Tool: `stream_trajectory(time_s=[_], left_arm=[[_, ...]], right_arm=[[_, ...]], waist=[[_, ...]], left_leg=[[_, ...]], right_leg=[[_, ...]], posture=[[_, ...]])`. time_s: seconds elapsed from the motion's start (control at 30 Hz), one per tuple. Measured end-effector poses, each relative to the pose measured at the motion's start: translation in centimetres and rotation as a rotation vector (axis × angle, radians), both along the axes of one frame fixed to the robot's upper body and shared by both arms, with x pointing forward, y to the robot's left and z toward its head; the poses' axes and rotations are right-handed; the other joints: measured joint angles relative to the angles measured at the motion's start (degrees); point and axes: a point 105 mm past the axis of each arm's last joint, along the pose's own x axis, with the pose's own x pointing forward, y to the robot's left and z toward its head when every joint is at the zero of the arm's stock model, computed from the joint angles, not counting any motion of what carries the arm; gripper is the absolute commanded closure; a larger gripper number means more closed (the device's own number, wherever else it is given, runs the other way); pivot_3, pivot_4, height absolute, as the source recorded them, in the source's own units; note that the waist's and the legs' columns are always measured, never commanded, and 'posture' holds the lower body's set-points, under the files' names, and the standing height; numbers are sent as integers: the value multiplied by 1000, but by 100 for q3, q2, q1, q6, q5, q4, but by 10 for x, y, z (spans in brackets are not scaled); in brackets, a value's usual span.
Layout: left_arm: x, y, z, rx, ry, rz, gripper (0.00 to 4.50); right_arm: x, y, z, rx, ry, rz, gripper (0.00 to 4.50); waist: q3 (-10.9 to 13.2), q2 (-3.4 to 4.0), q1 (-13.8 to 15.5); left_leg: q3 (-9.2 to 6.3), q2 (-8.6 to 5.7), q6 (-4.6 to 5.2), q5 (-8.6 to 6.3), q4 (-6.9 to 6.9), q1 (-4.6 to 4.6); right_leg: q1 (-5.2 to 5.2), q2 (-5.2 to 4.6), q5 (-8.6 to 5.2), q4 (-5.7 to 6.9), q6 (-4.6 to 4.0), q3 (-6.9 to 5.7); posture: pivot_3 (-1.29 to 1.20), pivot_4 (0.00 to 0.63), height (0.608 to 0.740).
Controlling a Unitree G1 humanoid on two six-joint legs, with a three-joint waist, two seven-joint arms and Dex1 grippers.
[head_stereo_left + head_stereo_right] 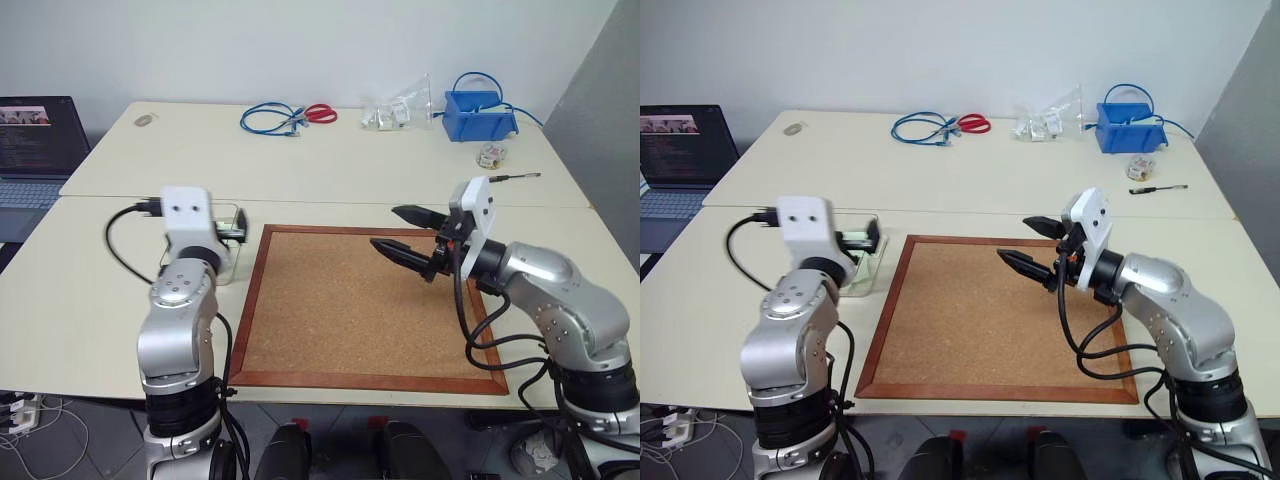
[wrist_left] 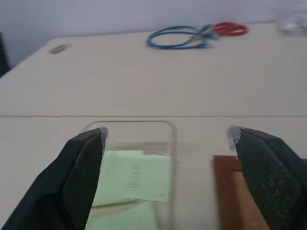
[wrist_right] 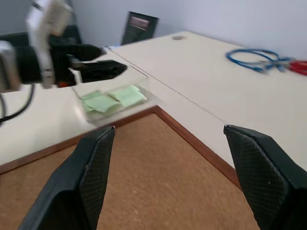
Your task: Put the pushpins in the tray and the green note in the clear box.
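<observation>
The green note (image 2: pixel 136 176) is pale green inside the clear box (image 2: pixel 169 143), which is transparent. The corkboard (image 1: pixel 345 300) is speckled tan with a reddish-brown frame, on a cream bench (image 1: pixel 330 160). The bin (image 1: pixel 478 115) and the cable (image 1: pixel 268 119) are blue.

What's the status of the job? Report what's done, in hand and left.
Done: green notes lie inside the clear box, beside the corkboard. In hand: nothing; the left gripper hangs open over the box, and the right gripper is open and empty above the corkboard. Left: no pushpins or tray can be made out, so that half can't be confirmed.
</observation>
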Motion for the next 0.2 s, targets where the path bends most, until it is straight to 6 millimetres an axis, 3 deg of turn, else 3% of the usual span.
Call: stream_trajectory(time_s=[0.13, 0.2], left_arm=[[-11, -15, -20, -28, 25, -65, 75], [-16, -18, -31, -60, 46, -69, 75]], right_arm=[[8, -24, -39, -37, 63, -313, 670], [9, -34, -49, -52, 70, -423, 670]], waist=[[0, 1, -9], [0, 1, -24]], left_leg=[[9, -1, -7, 4, -1, 3], [10, 1, -6, 3, -2, 6]], right_leg=[[-4, 1, 0, 3, 0, 11], [-5, 5, 0, 6, 0, 12]], posture=[[0, 150, 740], [0, 150, 740]])
